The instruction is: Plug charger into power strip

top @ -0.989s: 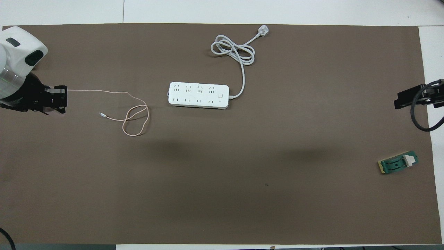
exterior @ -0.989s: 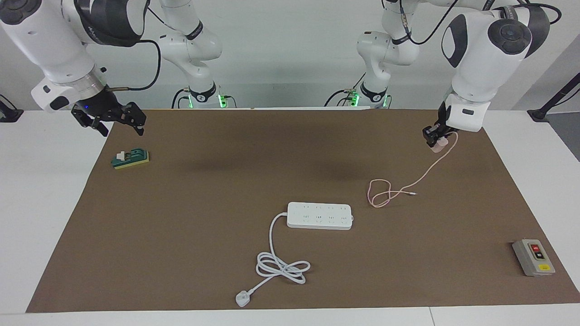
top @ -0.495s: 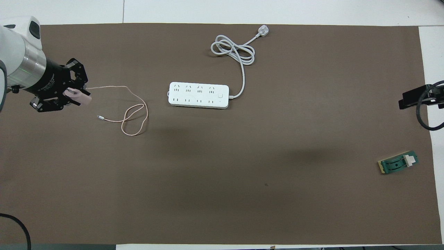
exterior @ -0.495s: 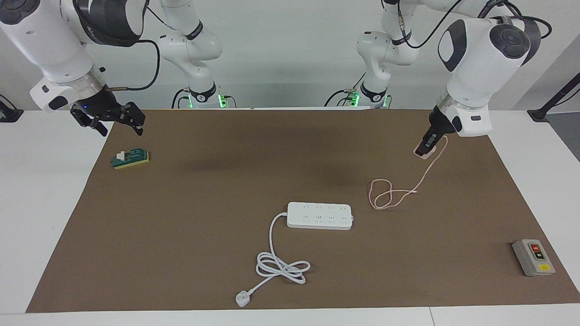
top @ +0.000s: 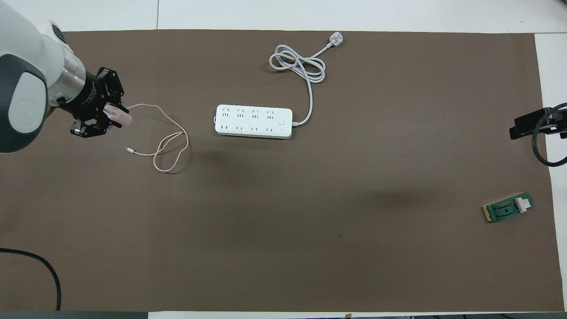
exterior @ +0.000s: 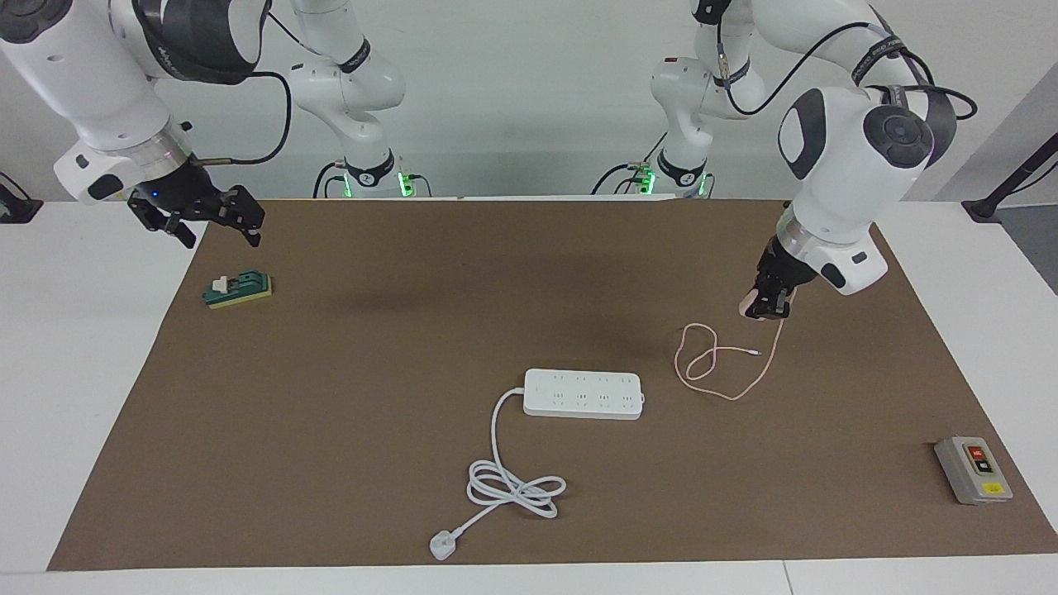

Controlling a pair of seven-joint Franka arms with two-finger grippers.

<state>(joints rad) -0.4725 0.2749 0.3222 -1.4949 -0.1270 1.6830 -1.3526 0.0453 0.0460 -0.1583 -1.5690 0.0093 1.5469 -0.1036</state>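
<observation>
The left gripper (exterior: 762, 311) is hanging in the air over the brown mat (exterior: 397, 330), toward the left arm's end of the surface, with its fingers clamped on the pale pink charger (top: 118, 116). The charger's thin pink cable (exterior: 717, 362) is trailing down from it and lying looped on the mat beside the power strip (exterior: 583, 393), its small free connector resting by the loop. The power strip is lying flat near the middle of the mat, sockets up, with its thick white cord (exterior: 506, 479) coiling away from the robots to a white three-pin plug (exterior: 443, 545).

Several things could probably go wrong. The strip is not being held down, so a slanted push from the prongs would likely slide it instead of seating them. The charger is sitting tilted in the fingers, and its prongs cannot be made out, so lining them up with a socket may need turning. The trailing loop could snag or drag across the strip.

The right gripper (exterior: 216, 216) is waiting with fingers wide apart over the mat's edge at the right arm's end, above a small green switch block (exterior: 239, 291). A grey switch box (exterior: 973, 469) with a red switch and a yellow label is sitting far from the robots. The mat is covering a white surface (exterior: 74, 397), and a plain pale wall is standing at the robots' backs.
</observation>
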